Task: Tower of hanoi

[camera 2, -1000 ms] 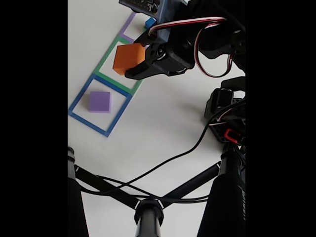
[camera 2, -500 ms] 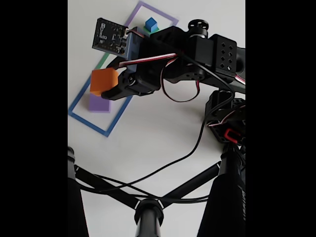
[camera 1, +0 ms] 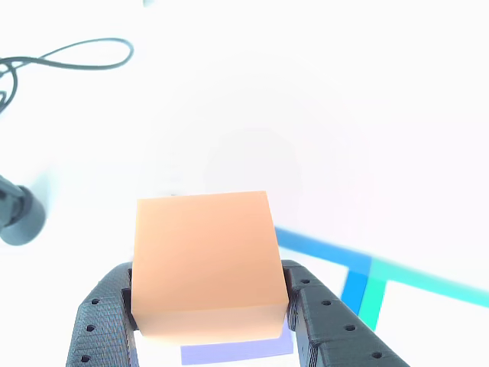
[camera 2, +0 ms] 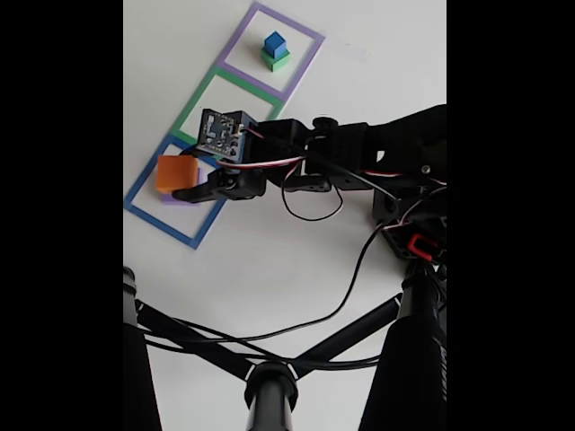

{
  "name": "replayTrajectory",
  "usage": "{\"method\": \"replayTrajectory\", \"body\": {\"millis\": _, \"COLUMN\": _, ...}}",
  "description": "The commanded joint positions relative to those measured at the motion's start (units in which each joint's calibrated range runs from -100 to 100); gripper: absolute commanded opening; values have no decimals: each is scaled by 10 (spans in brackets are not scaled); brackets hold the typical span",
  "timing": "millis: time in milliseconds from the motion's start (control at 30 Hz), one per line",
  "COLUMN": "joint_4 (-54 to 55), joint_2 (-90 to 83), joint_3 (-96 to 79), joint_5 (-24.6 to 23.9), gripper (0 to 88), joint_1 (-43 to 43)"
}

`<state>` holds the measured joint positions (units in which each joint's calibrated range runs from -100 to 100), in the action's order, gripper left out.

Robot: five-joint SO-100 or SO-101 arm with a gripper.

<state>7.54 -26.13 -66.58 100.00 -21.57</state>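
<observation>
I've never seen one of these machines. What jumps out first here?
A bright orange block clamped in the black claw, hanging just above a purple block inside the blue taped square. Farther off, a small blue cube sits on a green block in the purple taped square.

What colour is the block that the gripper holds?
Orange: the block between the gripper's fingers shows best in the other view.

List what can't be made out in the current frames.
- Purple block: in the other view just a sliver shows under the orange block; in the fixed view a thin edge.
- Whether orange rests on purple or is just above: cannot tell.
- Tool: fingertips hidden behind the orange block, lower part cut by the bottom edge.
- Table in the other view: overexposed, tape faint.
- Blue cube on green block: too small for detail.
</observation>
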Motion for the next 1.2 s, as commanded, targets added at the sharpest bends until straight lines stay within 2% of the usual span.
{"method": "replayTrajectory", "body": {"millis": 0, "joint_4": 121, "joint_2": 44, "joint_3": -20, "joint_5": 0, "gripper": 106, "joint_1": 7}}
{"method": "replayTrajectory", "body": {"millis": 367, "joint_4": 275, "joint_2": 185, "joint_3": -19, "joint_5": 0, "gripper": 106, "joint_1": 21}}
{"method": "replayTrajectory", "body": {"millis": 1167, "joint_4": 401, "joint_2": 323, "joint_3": 5, "joint_5": 0, "gripper": 104, "joint_1": 8}}
